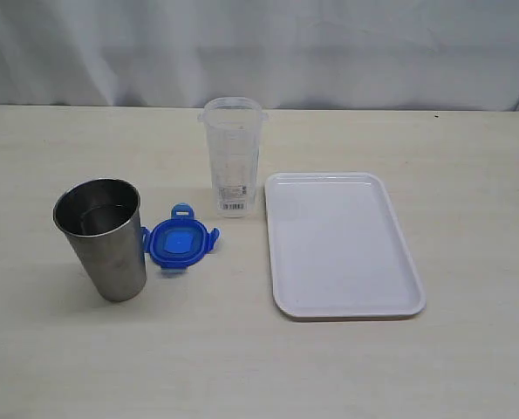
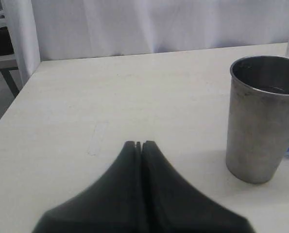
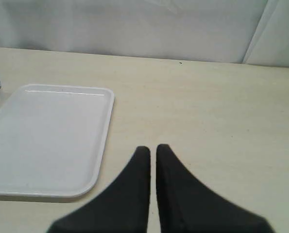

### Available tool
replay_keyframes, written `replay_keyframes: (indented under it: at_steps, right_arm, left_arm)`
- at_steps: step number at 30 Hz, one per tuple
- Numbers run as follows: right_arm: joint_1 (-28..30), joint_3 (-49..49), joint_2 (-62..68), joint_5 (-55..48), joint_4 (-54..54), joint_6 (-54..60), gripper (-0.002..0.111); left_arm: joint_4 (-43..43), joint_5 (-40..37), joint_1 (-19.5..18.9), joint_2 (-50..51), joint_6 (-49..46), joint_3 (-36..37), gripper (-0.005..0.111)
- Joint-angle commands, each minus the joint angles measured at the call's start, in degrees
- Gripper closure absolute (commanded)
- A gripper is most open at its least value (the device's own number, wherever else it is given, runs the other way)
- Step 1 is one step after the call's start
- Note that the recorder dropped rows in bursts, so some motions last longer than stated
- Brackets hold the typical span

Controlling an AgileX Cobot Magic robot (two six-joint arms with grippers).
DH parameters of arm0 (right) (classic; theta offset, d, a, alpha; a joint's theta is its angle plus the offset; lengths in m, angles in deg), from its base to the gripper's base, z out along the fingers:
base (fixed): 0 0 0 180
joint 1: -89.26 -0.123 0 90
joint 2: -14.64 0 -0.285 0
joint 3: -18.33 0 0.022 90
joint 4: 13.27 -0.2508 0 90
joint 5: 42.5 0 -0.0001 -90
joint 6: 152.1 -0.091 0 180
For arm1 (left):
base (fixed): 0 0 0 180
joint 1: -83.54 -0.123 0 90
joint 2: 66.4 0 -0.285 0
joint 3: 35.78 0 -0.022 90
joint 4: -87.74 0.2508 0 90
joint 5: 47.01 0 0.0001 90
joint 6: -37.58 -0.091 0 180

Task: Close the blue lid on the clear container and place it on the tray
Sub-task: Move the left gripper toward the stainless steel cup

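Bench top [image 1: 416,367]: pale, matt, smooth, faint wood grain.
Cup [image 1: 102,237] toward the left edge: brushed metal, dull grey, scuffed sheen.
Blue lid [image 1: 179,240]: translucent plastic, glossy.
Clear container [image 1: 231,157]: transparent plastic, smooth; white paper-like label low on its wall.
Tray [image 1: 338,244] toward the right edge: white plastic, smooth, soft gloss.
Backdrop [image 1: 329,52]: white cloth, softly creased.
Left gripper [image 2: 138,144] and right gripper [image 3: 153,148]: black, matt.

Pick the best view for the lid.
Exterior view: the lid lies whole and unblocked on the table beside the cup. Left wrist view catches only a blue sliver of it past the cup. Right wrist view misses it.
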Motion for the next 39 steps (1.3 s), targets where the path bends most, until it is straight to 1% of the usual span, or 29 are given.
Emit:
replay_keyframes:
  at_steps: [1,5,9,15,17,19,22,24,26,28,30,31,33,34,36,37,39]
  right_arm:
    - [0.40,0.19,-0.25,-0.06,0.42,0.03,0.104]
    - [0.40,0.19,-0.25,-0.06,0.42,0.03,0.104]
    - [0.40,0.19,-0.25,-0.06,0.42,0.03,0.104]
    - [0.40,0.19,-0.25,-0.06,0.42,0.03,0.104]
    - [0.40,0.19,-0.25,-0.06,0.42,0.03,0.104]
    - [0.40,0.19,-0.25,-0.06,0.42,0.03,0.104]
    - [0.40,0.19,-0.25,-0.06,0.42,0.03,0.104]
    - [0.40,0.19,-0.25,-0.06,0.42,0.03,0.104]
    - [0.40,0.19,-0.25,-0.06,0.42,0.03,0.104]
    - [0.40,0.19,-0.25,-0.06,0.42,0.03,0.104]
    - [0.40,0.19,-0.25,-0.06,0.42,0.03,0.104]
    - [0.40,0.19,-0.25,-0.06,0.42,0.03,0.104]
    - [0.40,0.19,-0.25,-0.06,0.42,0.03,0.104]
    - [0.40,0.19,-0.25,-0.06,0.42,0.03,0.104]
    - [0.40,0.19,-0.25,-0.06,0.42,0.03,0.104]
    - [0.40,0.19,-0.25,-0.06,0.42,0.03,0.104]
    - [0.40,0.19,-0.25,-0.06,0.42,0.03,0.104]
  left_arm:
    - [-0.02,0.45,-0.07,-0.16,0.01,0.13,0.107]
    - [1.48,0.45,-0.07,-0.16,0.01,0.13,0.107]
    - [1.36,4.64,-0.07,-0.16,0.01,0.13,0.107]
    - [-1.03,21.89,-0.07,-0.16,0.01,0.13,0.107]
    - [-0.02,29.49,-0.07,-0.16,0.01,0.13,0.107]
    - [-0.01,39.75,-0.07,-0.16,0.28,0.13,0.107]
    - [-0.01,49.99,-0.07,-0.16,6.78,0.13,0.107]
    - [0.89,54.17,-0.07,-0.16,13.50,0.13,0.107]
    - [3.67,56.78,-0.07,-0.16,20.52,0.13,0.107]
    - [4.71,57.03,-0.07,0.28,22.51,0.13,0.104]
    - [6.48,57.01,-0.07,3.06,24.34,-0.88,0.093]
    - [7.82,57.50,-0.07,4.72,25.78,-1.68,0.084]
    - [10.75,58.66,-0.07,8.11,29.48,-2.99,0.059]
    - [12.02,58.80,-0.07,10.13,31.37,-3.71,0.042]
    - [11.12,59.08,-0.07,13.90,36.08,-4.93,0.014]
    - [9.72,59.90,-0.07,15.91,37.89,-5.50,0.003]
    - [8.23,63.19,-0.07,19.39,39.10,-6.29,0.002]
